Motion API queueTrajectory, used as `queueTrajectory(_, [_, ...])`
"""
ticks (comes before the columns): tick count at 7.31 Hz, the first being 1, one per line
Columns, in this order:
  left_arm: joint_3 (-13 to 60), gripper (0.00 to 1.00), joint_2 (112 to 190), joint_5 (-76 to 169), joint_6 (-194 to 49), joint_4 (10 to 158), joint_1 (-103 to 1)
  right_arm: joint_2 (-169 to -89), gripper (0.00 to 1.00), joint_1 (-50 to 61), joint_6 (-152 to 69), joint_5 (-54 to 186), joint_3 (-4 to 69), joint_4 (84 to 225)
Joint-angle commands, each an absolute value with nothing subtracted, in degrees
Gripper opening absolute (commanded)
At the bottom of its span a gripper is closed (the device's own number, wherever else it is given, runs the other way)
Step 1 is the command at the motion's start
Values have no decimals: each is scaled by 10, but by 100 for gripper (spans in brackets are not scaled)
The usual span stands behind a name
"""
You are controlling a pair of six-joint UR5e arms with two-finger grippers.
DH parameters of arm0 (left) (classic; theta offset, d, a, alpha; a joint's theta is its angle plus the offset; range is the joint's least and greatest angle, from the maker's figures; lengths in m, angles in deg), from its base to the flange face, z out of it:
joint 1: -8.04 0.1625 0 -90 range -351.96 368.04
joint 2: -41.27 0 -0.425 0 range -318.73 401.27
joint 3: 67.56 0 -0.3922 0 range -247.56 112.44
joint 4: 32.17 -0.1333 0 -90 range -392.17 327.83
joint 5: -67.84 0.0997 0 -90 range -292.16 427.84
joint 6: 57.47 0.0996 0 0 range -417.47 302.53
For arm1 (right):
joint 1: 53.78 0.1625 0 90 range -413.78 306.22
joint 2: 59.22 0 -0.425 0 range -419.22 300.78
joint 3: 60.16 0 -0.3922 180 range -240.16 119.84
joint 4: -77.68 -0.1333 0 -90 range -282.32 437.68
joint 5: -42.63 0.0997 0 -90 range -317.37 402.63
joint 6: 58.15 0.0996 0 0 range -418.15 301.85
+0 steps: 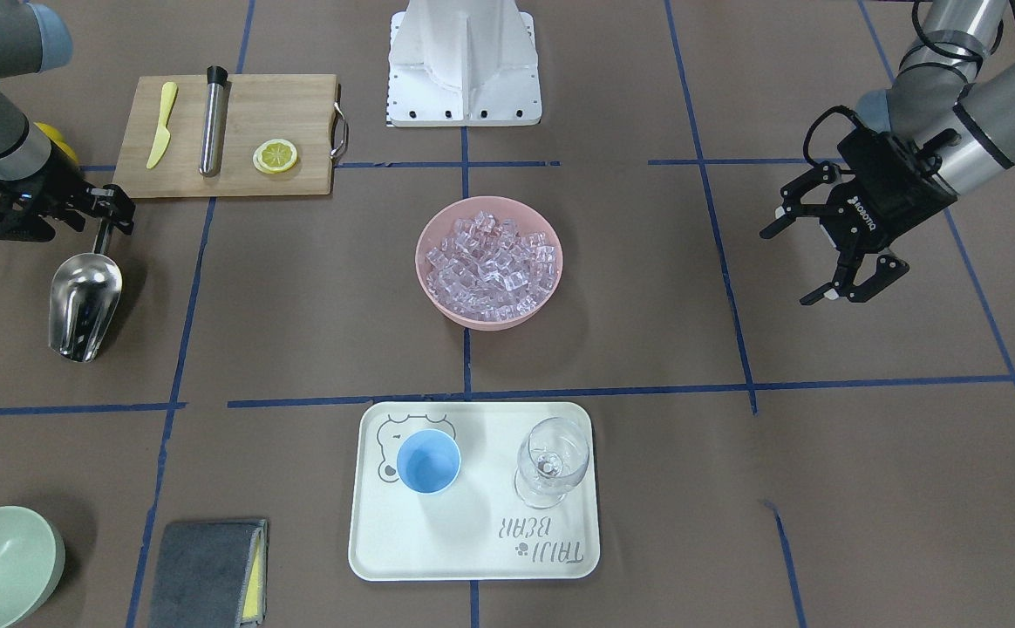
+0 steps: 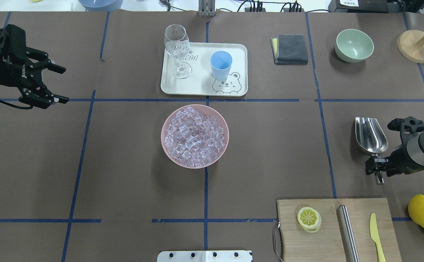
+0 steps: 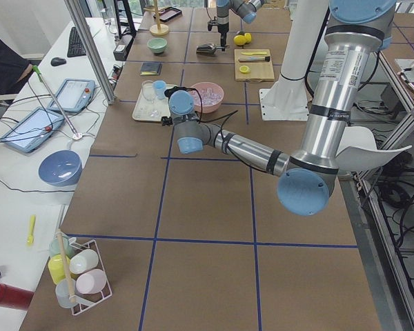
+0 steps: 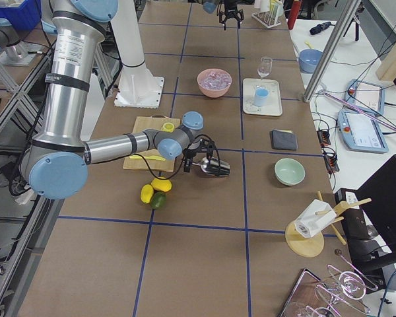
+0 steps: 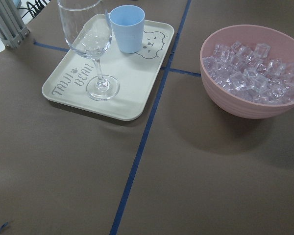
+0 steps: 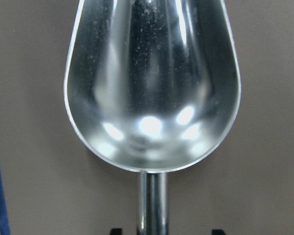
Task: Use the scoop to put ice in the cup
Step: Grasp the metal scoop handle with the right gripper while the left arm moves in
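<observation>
The steel scoop (image 2: pixel 370 135) lies level and empty at the table's right side, its trough (image 6: pixel 152 83) filling the right wrist view. My right gripper (image 2: pixel 377 169) is closing on the scoop's thin handle (image 1: pixel 105 237). Heaped ice (image 2: pixel 194 135) fills a pink bowl (image 2: pixel 163 140) at the table's centre. Beyond it the light-blue cup (image 2: pixel 220 64) stands upright and empty on a white tray (image 2: pixel 201 89). My left gripper (image 2: pixel 65 83) hangs open and empty over the far left of the table, well away from the bowl.
A clear wine glass (image 2: pixel 177 47) shares the tray with the cup. A cutting board (image 2: pixel 328 236) with a lemon slice, a steel cylinder and a yellow knife lies near the right arm. Lemons (image 2: pixel 421 211), a green bowl (image 2: pixel 354 45) and a grey cloth (image 2: pixel 290 49) line the right side.
</observation>
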State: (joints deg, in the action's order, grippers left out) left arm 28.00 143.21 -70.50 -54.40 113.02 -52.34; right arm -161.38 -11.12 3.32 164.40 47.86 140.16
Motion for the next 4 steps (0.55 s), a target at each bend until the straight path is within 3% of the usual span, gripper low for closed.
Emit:
queueTrajectory(1, [281, 99, 1431, -705, -544, 1131, -523, -1613, 20, -112, 33, 1644, 479, 1402])
queueTrajectory(2, [282, 99, 1431, -705, -545, 1131, -523, -1613, 0, -112, 32, 1644, 479, 1402])
queueTrajectory(4, [288, 99, 1431, -706, -545, 1132, -523, -1615, 0, -101, 32, 1643, 496, 1402])
